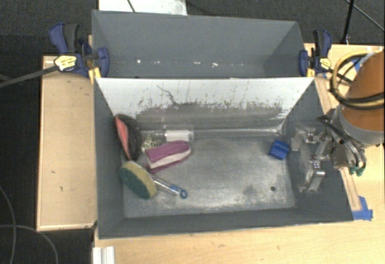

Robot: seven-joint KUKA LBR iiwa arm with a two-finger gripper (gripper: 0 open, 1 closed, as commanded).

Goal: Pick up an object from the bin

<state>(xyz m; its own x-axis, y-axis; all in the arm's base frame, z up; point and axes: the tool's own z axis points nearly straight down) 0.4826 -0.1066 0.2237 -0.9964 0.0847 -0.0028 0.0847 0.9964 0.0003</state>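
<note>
While my arm came in over the right rim of the grey metal bin (198, 37), my end effector (312, 168) hung at the foot of the bin's sloping right wall, about midway between the near and far edges. I could not tell how far open it was, nor whether it had hold of anything. Nearest to it lay a small blue block (278, 150), just beside it toward the bin's middle, on the floor close to the right wall, apart from everything else. The other things were gathered well away by the left wall: a red flat piece (123, 136) leaning against that wall, a pale tube-like thing (172, 135) next to it, a purple and white block (167, 154) in front of that, and a round green pad (137, 180) with a blue-tipped handle (173, 189) toward the near left corner.
</note>
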